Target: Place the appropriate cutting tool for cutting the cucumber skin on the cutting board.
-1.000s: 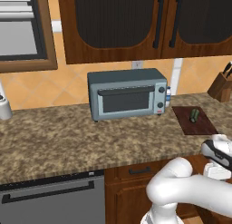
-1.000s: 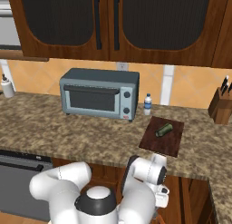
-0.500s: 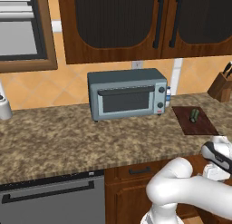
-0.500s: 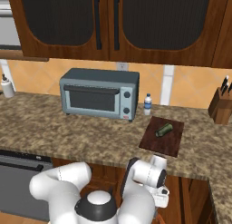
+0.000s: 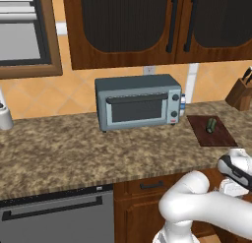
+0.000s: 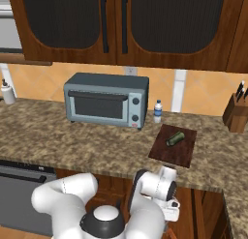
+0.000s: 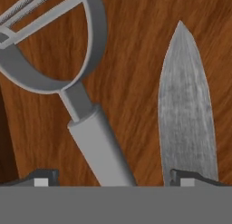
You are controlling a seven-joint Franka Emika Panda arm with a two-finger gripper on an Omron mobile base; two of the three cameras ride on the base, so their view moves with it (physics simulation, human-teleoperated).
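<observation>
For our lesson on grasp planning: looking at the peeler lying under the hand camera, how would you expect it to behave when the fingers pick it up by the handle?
The peeler looks like stiff grey metal, so it probably won't flex. Its rounded handle may roll or slip between the fingers. The wide looped head sits far from the handle, so it could droop head-down if gripped near the end. The knife blade lies close beside it, so a sideways nudge might bump it.

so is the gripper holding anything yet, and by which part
Nothing held yet. The gripper is open, its fingers either side of the peeler handle, with a knife blade beside it.

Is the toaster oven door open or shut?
Shut. The toaster oven door sits flush with its front in both base views, its handle bar level across the top of the window.
</observation>
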